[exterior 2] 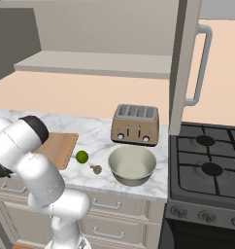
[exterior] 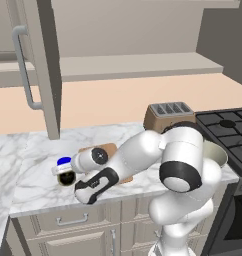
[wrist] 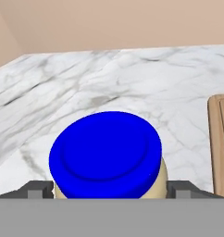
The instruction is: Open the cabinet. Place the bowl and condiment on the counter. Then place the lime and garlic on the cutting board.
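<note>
Cabinet (exterior: 40, 65) door hangs open at 10 o'clock. Condiment (exterior: 66, 171) stands upright on counter (exterior: 23, 165), just 9 o'clock of cutting board (exterior 2: 58, 146). Gripper (wrist: 112, 187) sits around the jar, fingers closed on both sides, gripping it. Lime (exterior 2: 81, 156) and garlic (exterior 2: 96, 169) lie off the board at its 3 o'clock; bowl (exterior 2: 132, 165) farther right, 6 o'clock of toaster (exterior 2: 135, 125).

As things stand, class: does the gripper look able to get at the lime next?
Probably yes. The gripper, still holding the condiment, would have to swing back across the cutting board. The lime lies uncovered on the counter, apart from the garlic and bowl.
</note>
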Motion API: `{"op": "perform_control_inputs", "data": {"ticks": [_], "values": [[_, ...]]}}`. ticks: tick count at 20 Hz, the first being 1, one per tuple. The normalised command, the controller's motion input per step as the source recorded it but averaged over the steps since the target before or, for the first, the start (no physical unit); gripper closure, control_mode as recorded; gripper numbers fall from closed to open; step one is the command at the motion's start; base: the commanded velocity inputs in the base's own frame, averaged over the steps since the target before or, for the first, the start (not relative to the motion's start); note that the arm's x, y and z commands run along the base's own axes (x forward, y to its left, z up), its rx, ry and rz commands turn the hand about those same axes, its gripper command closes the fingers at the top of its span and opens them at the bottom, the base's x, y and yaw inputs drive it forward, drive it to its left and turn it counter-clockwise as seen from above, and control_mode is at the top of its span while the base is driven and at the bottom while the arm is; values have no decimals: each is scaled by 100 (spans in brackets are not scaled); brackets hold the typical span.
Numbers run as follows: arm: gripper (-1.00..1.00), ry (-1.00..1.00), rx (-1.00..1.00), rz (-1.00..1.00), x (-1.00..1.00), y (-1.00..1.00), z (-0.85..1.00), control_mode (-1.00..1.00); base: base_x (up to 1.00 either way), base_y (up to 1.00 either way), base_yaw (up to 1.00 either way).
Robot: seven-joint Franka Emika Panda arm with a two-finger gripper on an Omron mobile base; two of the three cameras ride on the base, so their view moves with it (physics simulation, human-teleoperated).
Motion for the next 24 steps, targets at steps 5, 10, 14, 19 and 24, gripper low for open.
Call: {"op": "perform_control_inputs", "data": {"ticks": [5, 10, 14, 19, 24], "values": [[-100, 0, 0, 0, 0, 1, 0, -100, 0, 0, 0], [-100, 0, 0, 0, 0, 0, 0, -100, 0, 0, 0], [-100, 0, 0, 0, 0, 0, 0, -100, 0, 0, 0], [-100, 0, 0, 0, 0, 0, -2, -100, 0, 0, 0], [-100, -1, 0, 0, -21, 0, 17, -100, 0, 0, 0]]}}
